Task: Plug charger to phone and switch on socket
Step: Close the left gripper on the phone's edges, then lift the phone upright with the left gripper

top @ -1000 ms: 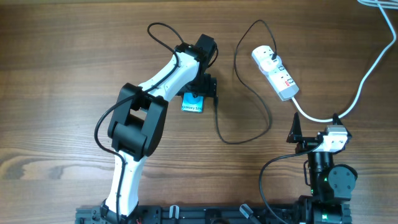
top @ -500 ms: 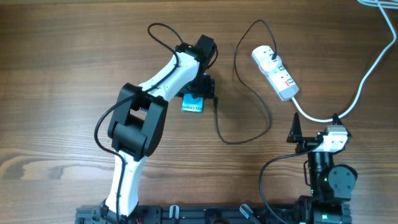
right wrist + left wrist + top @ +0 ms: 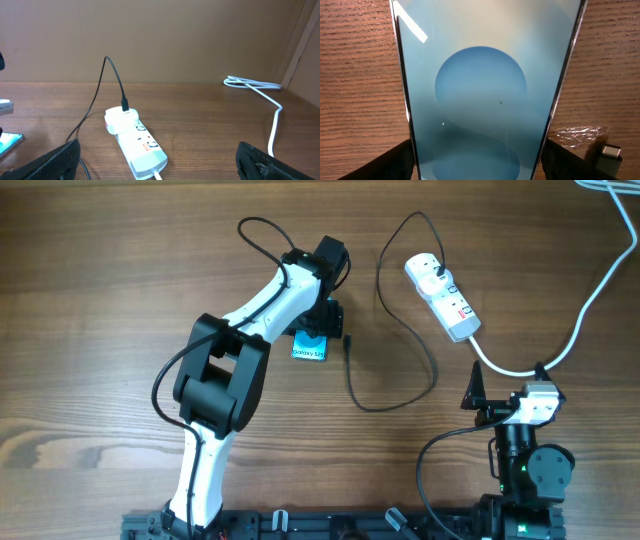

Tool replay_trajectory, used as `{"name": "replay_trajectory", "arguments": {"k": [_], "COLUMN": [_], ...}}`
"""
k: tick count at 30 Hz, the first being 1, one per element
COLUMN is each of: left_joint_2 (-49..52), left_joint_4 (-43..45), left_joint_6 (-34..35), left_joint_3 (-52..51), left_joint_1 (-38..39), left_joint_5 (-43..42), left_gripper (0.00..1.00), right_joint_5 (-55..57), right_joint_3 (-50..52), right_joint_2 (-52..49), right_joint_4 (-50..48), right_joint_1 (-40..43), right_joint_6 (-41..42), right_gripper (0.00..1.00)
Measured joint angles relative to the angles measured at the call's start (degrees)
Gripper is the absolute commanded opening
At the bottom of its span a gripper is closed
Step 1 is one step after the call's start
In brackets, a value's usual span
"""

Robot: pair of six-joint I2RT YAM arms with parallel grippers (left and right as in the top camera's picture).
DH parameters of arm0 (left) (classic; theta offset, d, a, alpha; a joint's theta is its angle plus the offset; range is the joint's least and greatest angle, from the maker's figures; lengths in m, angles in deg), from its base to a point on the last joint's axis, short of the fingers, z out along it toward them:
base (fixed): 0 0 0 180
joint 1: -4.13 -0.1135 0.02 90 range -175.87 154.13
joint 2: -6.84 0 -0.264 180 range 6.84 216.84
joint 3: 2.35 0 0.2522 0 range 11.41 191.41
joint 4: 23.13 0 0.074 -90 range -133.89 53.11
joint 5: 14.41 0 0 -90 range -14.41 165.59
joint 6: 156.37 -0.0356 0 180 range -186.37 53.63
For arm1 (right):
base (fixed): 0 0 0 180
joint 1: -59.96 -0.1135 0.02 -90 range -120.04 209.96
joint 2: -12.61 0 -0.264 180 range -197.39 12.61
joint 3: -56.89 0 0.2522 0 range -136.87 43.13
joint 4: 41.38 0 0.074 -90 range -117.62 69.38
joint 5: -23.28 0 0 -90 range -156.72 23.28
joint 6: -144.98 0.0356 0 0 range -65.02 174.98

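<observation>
The phone (image 3: 311,349), cyan screen up, lies mid-table under my left gripper (image 3: 322,320). In the left wrist view the phone (image 3: 485,90) fills the frame, and my left gripper (image 3: 480,165) has a finger pressed against each long edge. The charger cable (image 3: 432,370) runs from a plug in the socket (image 3: 443,297) and loops round to its connector tip (image 3: 347,341), which lies loose just right of the phone and also shows in the left wrist view (image 3: 611,150). My right gripper (image 3: 505,388) is open and empty, near of the socket (image 3: 142,147).
The socket's thick white cord (image 3: 590,300) sweeps from the strip's near end to the far right corner, passing close to my right gripper. It also shows in the right wrist view (image 3: 275,115). A crinkled clear wrap (image 3: 575,135) lies beside the connector tip.
My left gripper's fingers have narrowed onto the phone's edges. The right arm has not moved.
</observation>
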Motion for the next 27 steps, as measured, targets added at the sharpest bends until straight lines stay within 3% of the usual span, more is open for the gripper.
{"name": "replay_trajectory", "arguments": {"k": [3, 27], "left_joint_2": [0.0, 0.0], "left_joint_4": [0.0, -3.2], "left_joint_6": [0.0, -0.2], "left_joint_3": [0.0, 0.7], "left_joint_1": [0.0, 0.0], "left_joint_5": [0.0, 0.5], "left_gripper": [0.75, 0.73], "right_joint_5": [0.0, 0.0], "right_joint_3": [0.0, 0.0], "right_joint_2": [0.0, 0.0], "right_joint_4": [0.0, 0.0], "right_joint_1": [0.0, 0.0], "right_joint_6": [0.0, 0.0], "right_gripper": [0.99, 1.00]}}
